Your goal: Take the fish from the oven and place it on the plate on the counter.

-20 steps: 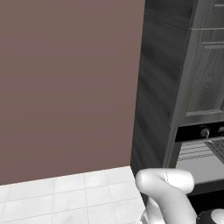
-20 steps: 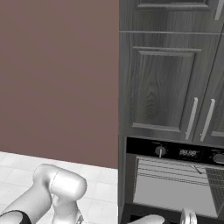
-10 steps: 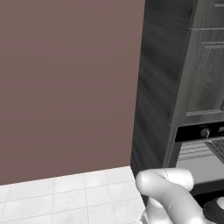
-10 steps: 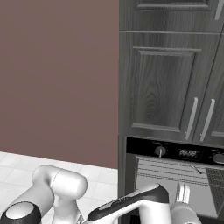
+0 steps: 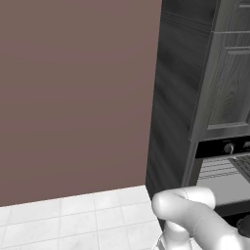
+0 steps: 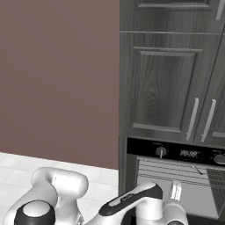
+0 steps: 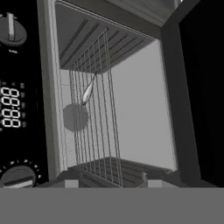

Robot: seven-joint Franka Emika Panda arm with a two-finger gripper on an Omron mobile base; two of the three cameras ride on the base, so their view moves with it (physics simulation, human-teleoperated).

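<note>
oven (image 6: 176, 176) open, racks seen from right base | hand view rolled: fish (image 7: 88, 92) seen at 11 o'clock on rack (image 7: 94, 109), knobs (image 7: 11, 29) at 9 | gripper (image 7: 111, 181) at oven mouth; fingers (image 7: 72, 183) apart, nothing held

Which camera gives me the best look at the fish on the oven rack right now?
The hand view: it looks straight into the open oven, where the small pale fish lies on the wire rack. The left and right base views show the oven's control strip and rack edges; I can't make out the fish there.
</note>
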